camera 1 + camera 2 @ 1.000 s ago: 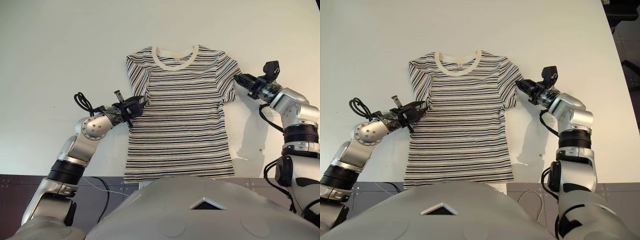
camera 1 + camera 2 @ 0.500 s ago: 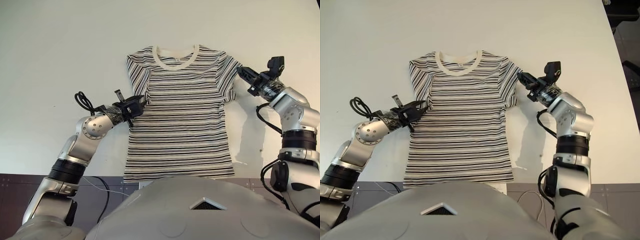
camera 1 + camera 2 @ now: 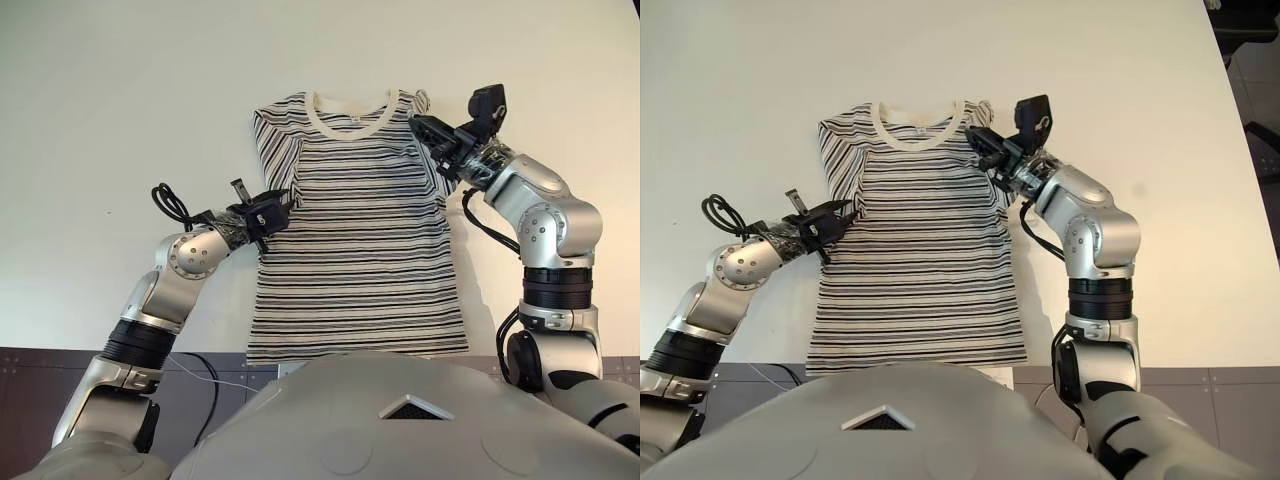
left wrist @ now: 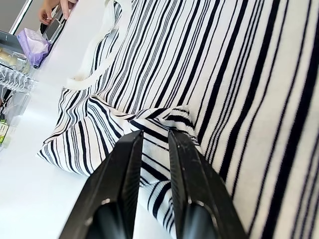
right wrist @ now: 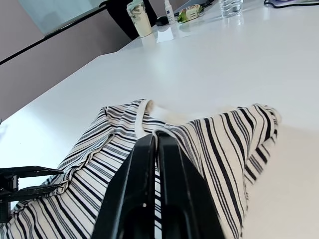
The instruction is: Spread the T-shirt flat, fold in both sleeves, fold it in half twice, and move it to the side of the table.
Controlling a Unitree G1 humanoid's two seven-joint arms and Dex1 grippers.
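A black-and-white striped T-shirt (image 3: 355, 230) lies spread on the white table (image 3: 120, 100), collar away from me. My right gripper (image 3: 420, 125) is shut on the right sleeve (image 3: 985, 105), holding it lifted and drawn inward over the shirt's right shoulder; its fingers (image 5: 144, 164) pinch the striped cloth. My left gripper (image 3: 280, 210) rests at the shirt's left edge, just below the left sleeve (image 3: 272, 145). Its fingers (image 4: 124, 164) stand close together with a raised fold of that sleeve's lower edge pinched at the tips.
The table's front edge (image 3: 60, 352) runs along the bottom, dark floor beyond it. A cup (image 5: 138, 17) and small bottles stand at the table's far end, well away from the shirt. Bare white tabletop lies to the left and right of the shirt.
My right gripper has carried the right sleeve up and inward, from beside the shirt's right edge to over its shoulder. The left arm has kept still.
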